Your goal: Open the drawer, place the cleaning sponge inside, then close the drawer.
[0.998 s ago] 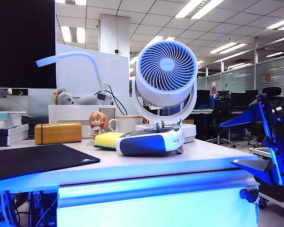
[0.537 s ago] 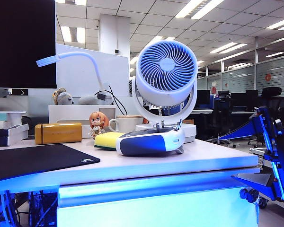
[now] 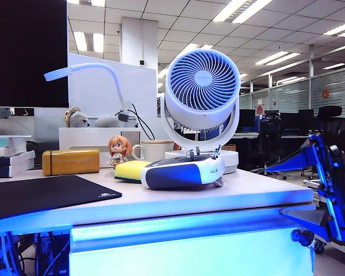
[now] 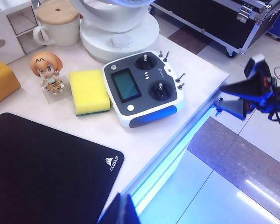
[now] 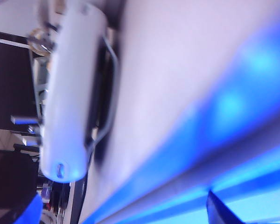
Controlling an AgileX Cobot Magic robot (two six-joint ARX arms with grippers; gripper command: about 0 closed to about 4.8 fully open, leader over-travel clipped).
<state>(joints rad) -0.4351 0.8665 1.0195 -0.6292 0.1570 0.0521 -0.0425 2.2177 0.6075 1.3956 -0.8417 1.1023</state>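
We hold our right gripper (image 3: 310, 192) with jaws spread wide beside the closed drawer (image 3: 190, 253) to catch its edge, while our left gripper is shut on nothing.

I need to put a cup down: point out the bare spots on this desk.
Bare: the strip along the front edge between the mat and the controller, and the corner beyond the controller. Crowded: the back, with figurine, sponge, mug and fan base.
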